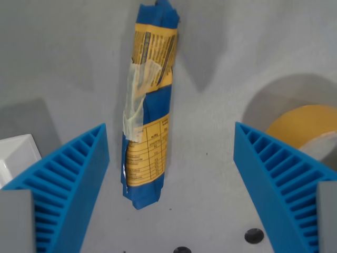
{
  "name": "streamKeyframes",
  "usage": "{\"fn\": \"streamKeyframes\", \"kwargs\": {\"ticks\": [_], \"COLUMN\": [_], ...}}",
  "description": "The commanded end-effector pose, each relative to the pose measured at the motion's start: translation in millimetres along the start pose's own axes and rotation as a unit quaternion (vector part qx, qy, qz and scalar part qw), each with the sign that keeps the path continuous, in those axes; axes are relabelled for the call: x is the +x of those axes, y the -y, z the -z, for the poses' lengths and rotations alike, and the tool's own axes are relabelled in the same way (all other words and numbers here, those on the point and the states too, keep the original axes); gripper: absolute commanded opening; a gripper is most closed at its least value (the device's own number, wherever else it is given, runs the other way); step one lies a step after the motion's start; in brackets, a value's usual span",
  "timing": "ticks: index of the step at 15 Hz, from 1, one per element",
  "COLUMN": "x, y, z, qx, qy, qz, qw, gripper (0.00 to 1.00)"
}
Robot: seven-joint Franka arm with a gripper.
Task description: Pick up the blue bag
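The blue bag lies lengthwise on the grey surface, a narrow rolled packet with yellow printed panels and a strip of clear tape across its middle. It runs from the top of the wrist view down to just left of centre. My gripper is open above it, its two blue ribbed fingers wide apart at the lower left and lower right. The bag's lower end sits between them, close to the left finger and well clear of the right one. Nothing is held.
A roll of yellow tape sits at the wrist view's right edge, behind the right finger. A white object's corner shows at the left edge. Two dark holes mark the surface near the bottom.
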State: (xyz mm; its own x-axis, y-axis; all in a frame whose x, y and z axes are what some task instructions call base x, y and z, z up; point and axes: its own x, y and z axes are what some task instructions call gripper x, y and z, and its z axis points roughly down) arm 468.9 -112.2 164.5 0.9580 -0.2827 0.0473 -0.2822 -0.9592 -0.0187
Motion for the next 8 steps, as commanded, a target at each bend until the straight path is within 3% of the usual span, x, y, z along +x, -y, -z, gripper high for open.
{"fn": "streamKeyframes", "kwargs": {"ticks": [1, 5, 6, 8], "x": [-4.8, -3.3, -4.7, -4.7], "y": [-2.4, -3.1, -3.3, -3.3], "z": [-5.1, -25.1, -30.2, -30.2], "qx": [0.026, 0.027, 0.027, 0.027], "qy": [-0.023, -0.035, -0.036, -0.036], "qz": [-0.010, -0.009, -0.009, -0.009], "qw": [0.9993, 0.9990, 0.9990, 0.9990], "gripper": [1.00, 1.00, 0.00, 0.00]}}
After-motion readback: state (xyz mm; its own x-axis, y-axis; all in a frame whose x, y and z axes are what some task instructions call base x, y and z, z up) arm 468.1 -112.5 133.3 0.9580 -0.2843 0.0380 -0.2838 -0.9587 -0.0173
